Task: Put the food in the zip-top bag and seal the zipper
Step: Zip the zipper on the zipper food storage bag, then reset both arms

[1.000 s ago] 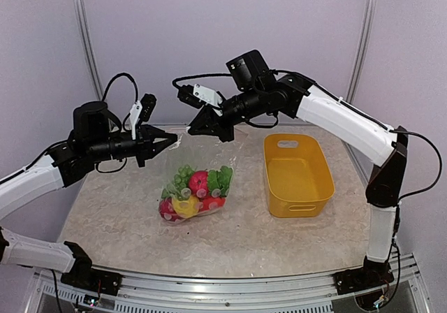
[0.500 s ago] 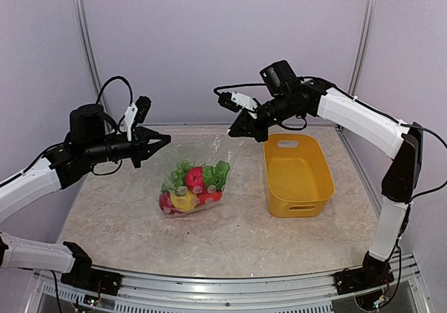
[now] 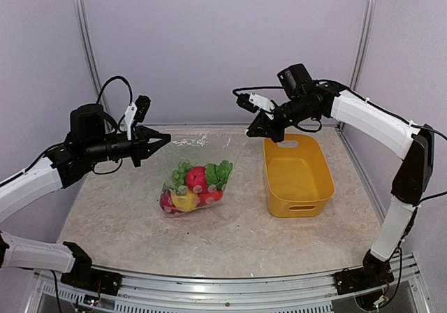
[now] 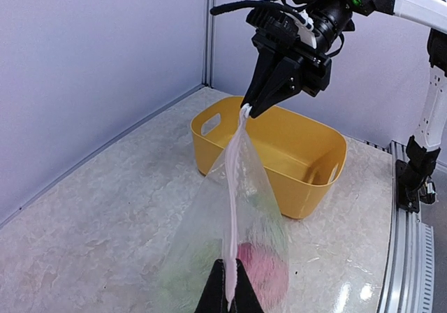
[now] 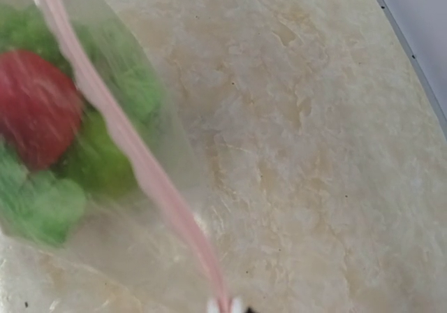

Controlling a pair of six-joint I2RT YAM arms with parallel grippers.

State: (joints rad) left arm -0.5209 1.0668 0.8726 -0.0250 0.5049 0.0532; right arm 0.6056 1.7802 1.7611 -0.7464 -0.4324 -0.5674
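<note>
The left hand (image 3: 159,142) is clamped shut on one end of the zipper (image 4: 230,208). The right hand (image 3: 264,130) pinches the other end tight, near the far left corner of the yellow basket (image 3: 297,205). Between them the pinkish strip runs taut in the air. The zip-top bag (image 3: 202,152) hangs from it, its lower part resting on the table (image 3: 230,243) with the food (image 3: 192,186) bunched inside: red, yellow and green pieces. A white speck at the right fingertips may be the slider, though the view is too coarse to be sure.
</note>
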